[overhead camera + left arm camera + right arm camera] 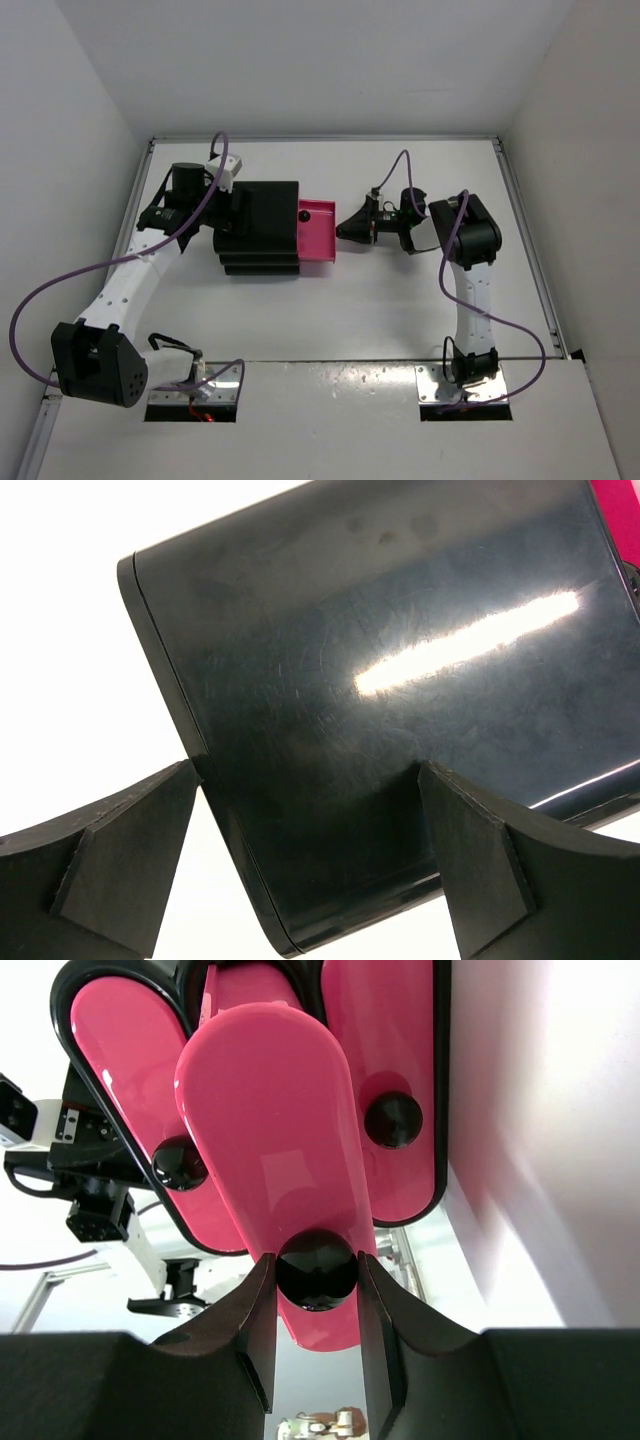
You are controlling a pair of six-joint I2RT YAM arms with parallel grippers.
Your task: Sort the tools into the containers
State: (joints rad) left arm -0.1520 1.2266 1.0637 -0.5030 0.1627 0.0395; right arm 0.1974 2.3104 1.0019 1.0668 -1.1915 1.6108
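The black stepped cabinet (262, 225) stands left of the table's centre. One magenta-pink drawer (320, 245) is pulled out to the right. My right gripper (342, 231) is at its front. In the right wrist view my right gripper (316, 1263) is shut on this drawer's round black knob (316, 1272). The two other drawers (115, 1060) (390, 1030) sit further in, with their knobs free. My left gripper (238, 212) is open over the cabinet's left end. Its fingers (120, 860) straddle the glossy black top (400, 680) near a corner. No tools show in any view.
The white table (400, 310) has a raised rim at the back (320, 138) and on the right (530, 240). White walls enclose it on three sides. Purple cables loop off both arms, one on the left (60, 280).
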